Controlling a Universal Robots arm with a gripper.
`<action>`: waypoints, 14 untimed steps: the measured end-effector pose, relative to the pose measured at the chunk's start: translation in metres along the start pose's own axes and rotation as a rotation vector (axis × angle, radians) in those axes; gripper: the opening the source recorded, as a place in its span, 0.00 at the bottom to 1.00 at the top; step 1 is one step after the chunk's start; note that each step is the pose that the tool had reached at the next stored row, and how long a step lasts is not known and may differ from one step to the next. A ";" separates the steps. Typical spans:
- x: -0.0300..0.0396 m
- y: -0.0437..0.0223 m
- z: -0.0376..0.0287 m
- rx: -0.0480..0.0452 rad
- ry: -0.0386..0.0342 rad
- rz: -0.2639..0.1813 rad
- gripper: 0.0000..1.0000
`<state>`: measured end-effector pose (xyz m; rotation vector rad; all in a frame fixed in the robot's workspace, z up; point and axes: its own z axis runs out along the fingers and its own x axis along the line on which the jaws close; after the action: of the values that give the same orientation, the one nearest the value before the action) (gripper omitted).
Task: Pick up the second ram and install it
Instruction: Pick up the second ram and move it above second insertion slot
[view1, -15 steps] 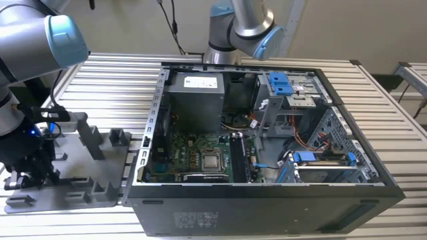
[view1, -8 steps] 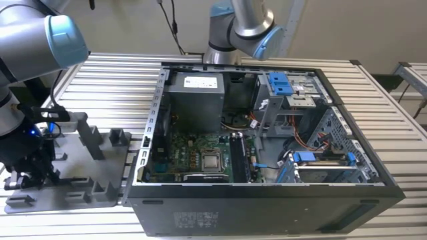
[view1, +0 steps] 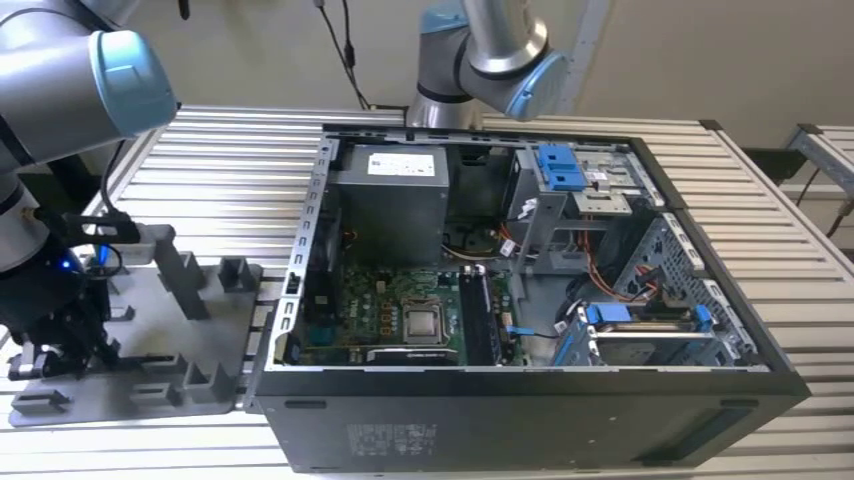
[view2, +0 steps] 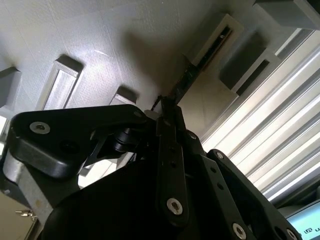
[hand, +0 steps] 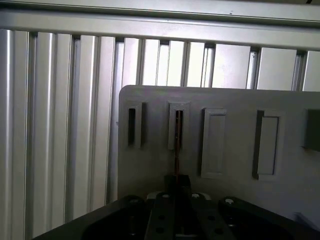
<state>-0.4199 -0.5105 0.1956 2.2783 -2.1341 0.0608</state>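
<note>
Grey tray (hand: 225, 100) holders flanking second ram (hand: 177, 160)

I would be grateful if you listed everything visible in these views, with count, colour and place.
computer case: one, black, open, on the table.
motherboard: one, green, inside the case.
power supply: one, grey, inside the case beyond the motherboard.
blue brackets: several, inside the case towards the exterior view's right.
tray: one, grey, with upright holders, at the exterior view's left of the case.
table: one, silver, slatted, under everything.
second ram: one, dark, seen edge-on, running from the fingers to a tray slot.
far arm: one, grey with a blue cap, behind the case.
working arm: one, grey with a blue cap, above the tray.
gripper: one, black, fingers closed on the second ram.
</note>
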 end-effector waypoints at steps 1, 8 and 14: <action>0.0000 0.0000 -0.0001 0.0001 -0.0001 0.000 0.14; 0.0005 -0.0002 -0.0132 0.0001 -0.0002 0.000 0.14; 0.0008 -0.0003 -0.0228 0.0000 -0.0001 0.000 0.14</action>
<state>-0.4199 -0.5103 0.2184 2.2784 -2.1341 0.0607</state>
